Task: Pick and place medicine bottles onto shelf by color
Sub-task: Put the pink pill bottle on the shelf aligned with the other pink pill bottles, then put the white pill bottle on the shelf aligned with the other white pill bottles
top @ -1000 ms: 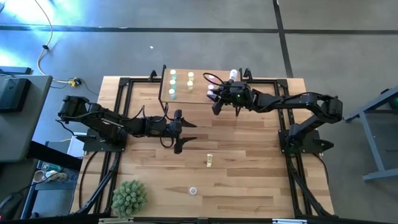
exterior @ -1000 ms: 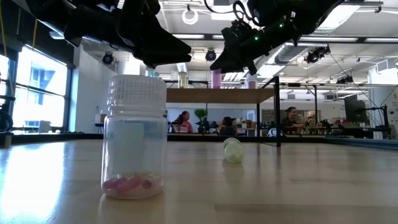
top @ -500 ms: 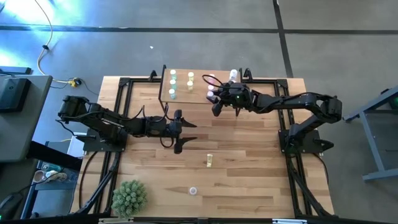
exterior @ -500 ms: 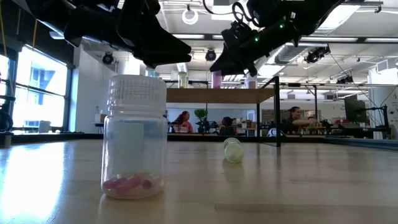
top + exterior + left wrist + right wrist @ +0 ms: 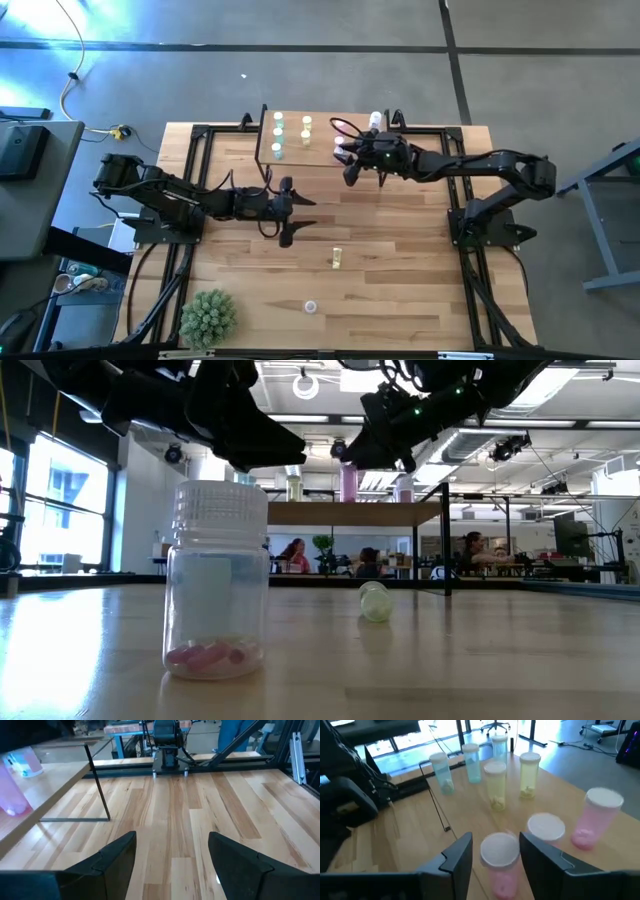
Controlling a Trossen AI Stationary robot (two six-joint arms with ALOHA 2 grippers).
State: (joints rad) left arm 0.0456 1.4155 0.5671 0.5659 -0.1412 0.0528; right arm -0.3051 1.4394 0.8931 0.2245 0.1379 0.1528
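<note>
Above the shelf [image 5: 300, 140], right hand [image 5: 348, 172] has opened, releasing pink bottle [image 5: 500, 861].

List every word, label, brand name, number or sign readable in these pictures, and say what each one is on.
No text can be read in any view.
The clear bottle near the low camera: ribbed cap and a pale, blank label-like patch on the wall, pink pills inside.
The bottles on the shelf, such as the pink bottle between the right gripper's open fingers: plain, no print visible.
Background room fittings: too small and blurred to read.

Bright, even daylight; window glare, soft wrist-view blur.
</note>
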